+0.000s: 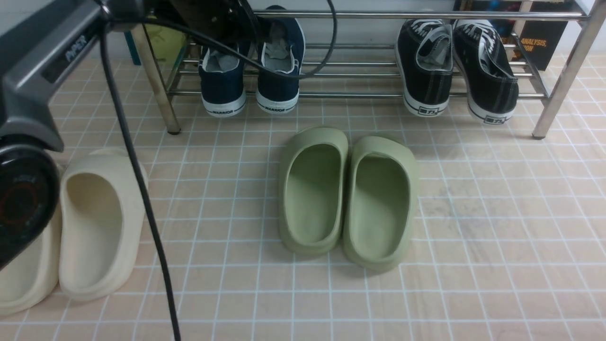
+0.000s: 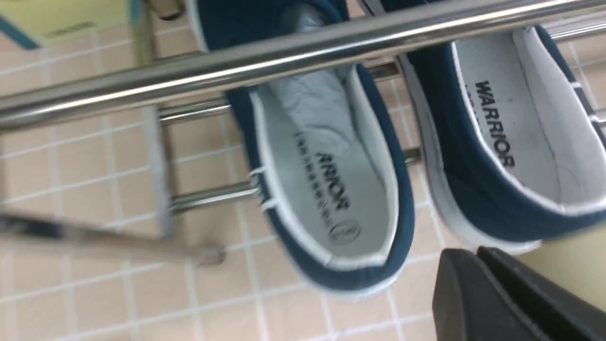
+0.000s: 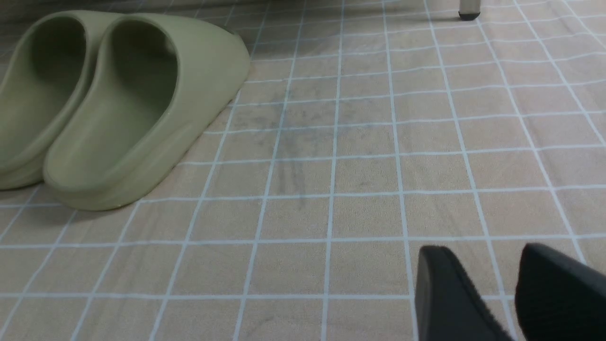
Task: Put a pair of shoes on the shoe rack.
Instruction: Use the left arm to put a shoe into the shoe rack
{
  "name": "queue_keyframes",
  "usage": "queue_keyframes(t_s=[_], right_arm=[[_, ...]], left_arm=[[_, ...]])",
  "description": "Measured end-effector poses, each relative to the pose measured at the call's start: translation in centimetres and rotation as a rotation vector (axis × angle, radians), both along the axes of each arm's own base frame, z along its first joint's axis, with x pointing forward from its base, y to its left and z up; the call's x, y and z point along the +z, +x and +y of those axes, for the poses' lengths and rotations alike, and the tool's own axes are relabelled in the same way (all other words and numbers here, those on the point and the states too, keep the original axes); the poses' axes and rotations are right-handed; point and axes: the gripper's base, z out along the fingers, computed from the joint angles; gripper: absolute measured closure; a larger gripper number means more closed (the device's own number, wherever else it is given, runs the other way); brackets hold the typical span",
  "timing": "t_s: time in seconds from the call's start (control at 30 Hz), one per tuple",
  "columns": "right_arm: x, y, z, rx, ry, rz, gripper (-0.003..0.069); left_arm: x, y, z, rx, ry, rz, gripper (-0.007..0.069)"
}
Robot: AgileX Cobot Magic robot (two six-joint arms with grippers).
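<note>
Both navy shoes stand side by side on the left end of the shoe rack (image 1: pixel 378 94), heels toward me: the left shoe (image 1: pixel 222 80) and the right shoe (image 1: pixel 279 71). The left wrist view looks down through a rack bar (image 2: pixel 284 57) into their white linings, one shoe (image 2: pixel 331 189) and the other (image 2: pixel 511 142). My left gripper (image 2: pixel 476 253) hangs just behind their heels, shut, with nothing between its fingers. In the front view the top edge cuts it off. Shown only in its wrist view, my right gripper (image 3: pixel 480 265) is open above bare tiles.
Black lace-up sneakers (image 1: pixel 454 66) sit on the rack's right end. Green clogs (image 1: pixel 348 194) lie on the tiled floor in front of the rack, cream clogs (image 1: pixel 90 227) at the near left. A black cable (image 1: pixel 137 180) hangs from the left arm. Rack legs (image 1: pixel 563 80) stand at both ends.
</note>
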Motion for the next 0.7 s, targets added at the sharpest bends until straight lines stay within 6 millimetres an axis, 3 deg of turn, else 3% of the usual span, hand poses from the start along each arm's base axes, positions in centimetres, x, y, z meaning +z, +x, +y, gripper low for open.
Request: queue_keyframes(t_s=[0.13,0.3,0.33,0.43,0.7], right_arm=[[0.0,0.0,0.0,0.000,0.000,0.000,0.0421],[0.0,0.0,0.0,0.000,0.000,0.000,0.0421],[0.0,0.0,0.0,0.000,0.000,0.000,0.0421],[0.0,0.0,0.0,0.000,0.000,0.000,0.0421],[0.0,0.0,0.0,0.000,0.000,0.000,0.0421]], left_arm=[[-1.0,-0.2,0.5,0.023,0.058,0.077,0.0570],[-6.5,0.8,0.1,0.028,0.097,0.291,0.0569],[-6.5,0.8,0.1,0.029,0.097,0.292,0.0569],[-9.6,1.7,-0.3,0.025,0.108,0.345,0.0569],[-10.0,3.1,-0.2,0.117,0.084,0.219,0.0566]])
